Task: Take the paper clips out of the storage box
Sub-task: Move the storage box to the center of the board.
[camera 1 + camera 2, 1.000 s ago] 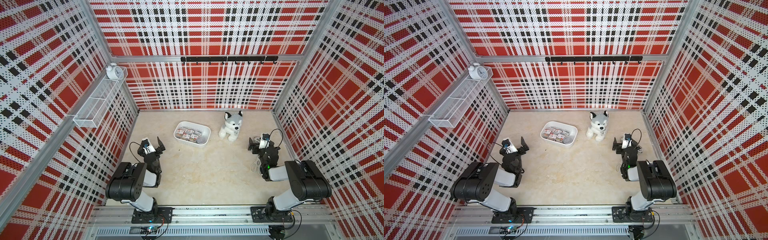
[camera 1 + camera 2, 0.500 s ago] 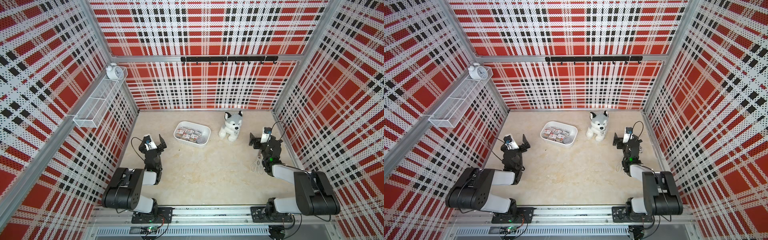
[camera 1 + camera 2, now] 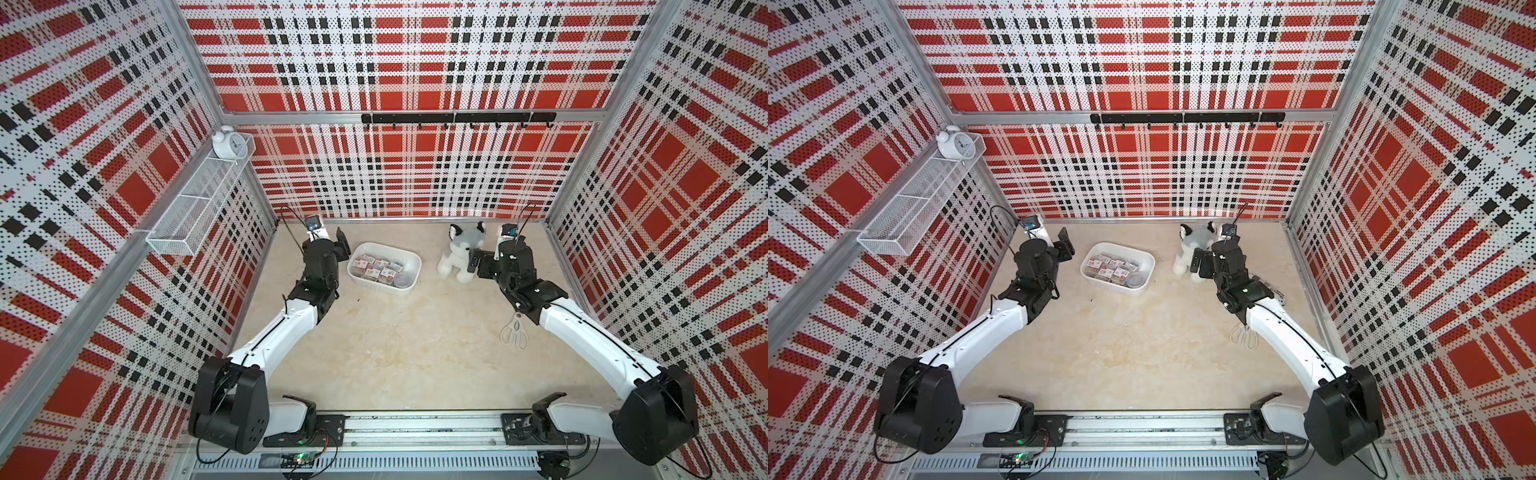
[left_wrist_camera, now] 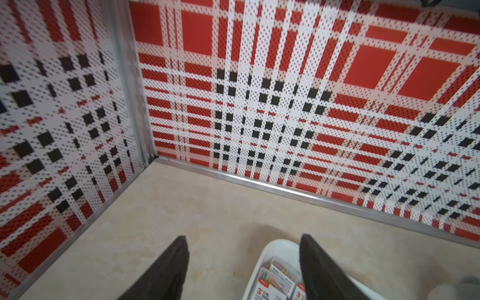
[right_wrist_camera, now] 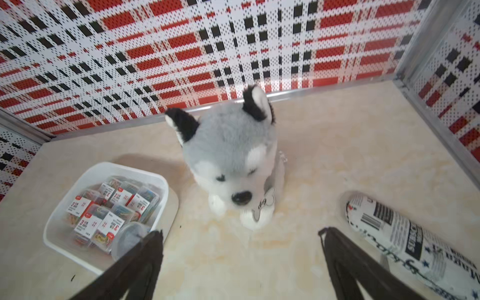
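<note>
Plush husky (image 3: 459, 253) sits upright near table's back edge, right of centre. Rolled newspaper (image 5: 405, 233) lies near it, toward right edge. Scissors (image 3: 515, 330) lie flat by right edge. Left wall: wire-mesh basket (image 3: 195, 216) holding white alarm clock (image 3: 226, 143). Back wall: black hook rail (image 3: 457, 118).

One storage box (image 3: 382, 287) is holding the paper clips (image 5: 104, 207) — about eight clear cases, crowding too tightly for a sure count, plus one round tub (image 5: 128, 236). One plush dog (image 3: 459, 253), one pair of scissors (image 3: 515, 324), one rolled newspaper (image 5: 405, 233), one alarm clock (image 3: 226, 143), one wire basket (image 3: 195, 208) and one hook rail (image 3: 457, 118) are showing too.
</note>
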{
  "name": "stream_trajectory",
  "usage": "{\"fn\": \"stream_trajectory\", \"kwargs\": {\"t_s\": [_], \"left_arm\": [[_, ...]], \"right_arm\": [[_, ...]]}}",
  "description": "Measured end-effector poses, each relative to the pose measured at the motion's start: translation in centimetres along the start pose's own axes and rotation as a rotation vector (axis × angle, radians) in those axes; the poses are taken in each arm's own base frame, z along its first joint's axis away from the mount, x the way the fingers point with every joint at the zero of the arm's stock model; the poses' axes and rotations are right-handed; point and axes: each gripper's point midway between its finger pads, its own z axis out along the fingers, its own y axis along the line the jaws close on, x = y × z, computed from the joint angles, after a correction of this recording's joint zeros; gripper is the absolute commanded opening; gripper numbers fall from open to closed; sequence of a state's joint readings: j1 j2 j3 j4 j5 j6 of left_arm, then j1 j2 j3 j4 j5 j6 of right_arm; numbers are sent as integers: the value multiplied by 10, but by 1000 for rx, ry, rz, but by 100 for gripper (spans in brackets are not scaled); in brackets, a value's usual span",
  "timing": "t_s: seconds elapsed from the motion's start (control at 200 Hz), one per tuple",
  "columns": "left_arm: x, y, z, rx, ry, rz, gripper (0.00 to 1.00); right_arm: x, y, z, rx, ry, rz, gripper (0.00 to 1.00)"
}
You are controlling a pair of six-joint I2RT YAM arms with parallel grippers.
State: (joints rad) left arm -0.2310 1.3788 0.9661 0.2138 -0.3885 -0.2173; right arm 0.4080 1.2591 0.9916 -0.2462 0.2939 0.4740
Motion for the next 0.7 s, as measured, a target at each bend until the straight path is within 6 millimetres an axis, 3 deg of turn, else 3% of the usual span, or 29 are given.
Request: {"fn": "stream_trajectory", "kwargs": {"t_s": [0.175,0.261,0.381,0.571,0.701], "left_arm": [[11,5,51,20,204,7,57],[18,0,75,36,297,24,47],[44,-13,102,83,439,62,44],[110,-18,113,134,662,116,46],[135,-20,113,160,754,144,42]], "right_arm": [[14,-8,-8,29,69,-7,100],[12,-8,-14,22,68,-17,100],[8,-8,-21,11,58,-34,100],[12,-8,-23,5,76,-58,100],[14,-9,-24,6,83,-67,100]]}}
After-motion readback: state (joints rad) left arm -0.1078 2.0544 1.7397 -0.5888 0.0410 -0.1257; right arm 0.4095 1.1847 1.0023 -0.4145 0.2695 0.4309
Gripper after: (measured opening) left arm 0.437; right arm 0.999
